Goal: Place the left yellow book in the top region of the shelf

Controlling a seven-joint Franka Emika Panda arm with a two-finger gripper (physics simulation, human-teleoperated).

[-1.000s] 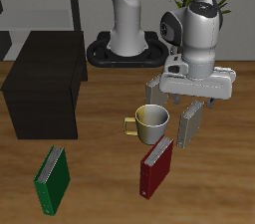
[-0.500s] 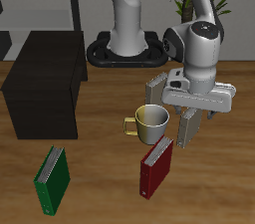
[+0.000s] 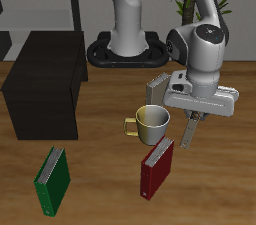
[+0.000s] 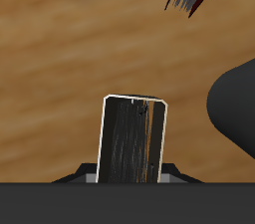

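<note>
Exterior view: gripper (image 3: pixel 190 121) pointing down, fingers spread astride upright right yellow book.

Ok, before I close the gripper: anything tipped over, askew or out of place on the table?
Nothing stands out. The right yellow book stands upright under the gripper; the other yellow book, red book and green book are upright too. The mug is upright, nothing spilled. The shelf sits square.
</note>
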